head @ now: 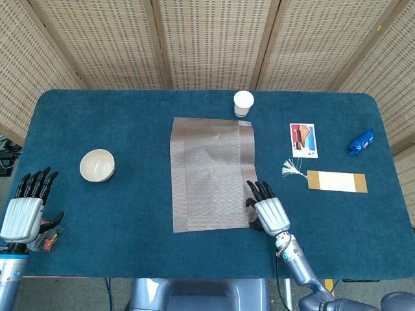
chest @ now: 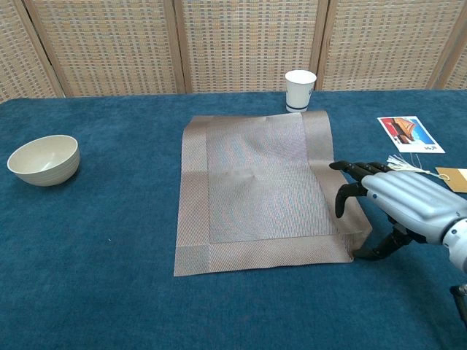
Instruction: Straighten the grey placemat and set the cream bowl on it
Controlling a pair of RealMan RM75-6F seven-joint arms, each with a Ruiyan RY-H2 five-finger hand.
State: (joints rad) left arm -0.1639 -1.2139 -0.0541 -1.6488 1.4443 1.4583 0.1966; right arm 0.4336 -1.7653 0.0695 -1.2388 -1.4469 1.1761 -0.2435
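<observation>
The grey placemat [head: 211, 172] [chest: 255, 189] lies lengthwise in the middle of the blue table, slightly askew. My right hand [head: 269, 210] [chest: 408, 208] is at its near right corner. The thumb sits against the corner's edge and a finger curls down onto the mat's right border, so the corner is a little raised. The cream bowl [head: 97, 165] [chest: 44, 159] stands upright and empty on the left of the table, well clear of the mat. My left hand [head: 23, 210] hovers by the near left edge with straight, spread fingers and nothing in it.
A white paper cup [head: 243, 102] [chest: 300, 90] stands just past the mat's far edge. To the right lie a photo card [head: 303, 140], a white tassel [head: 292, 169], a tan tag [head: 336, 181] and a blue object [head: 362, 142]. A small packet [head: 45, 238] lies by my left hand.
</observation>
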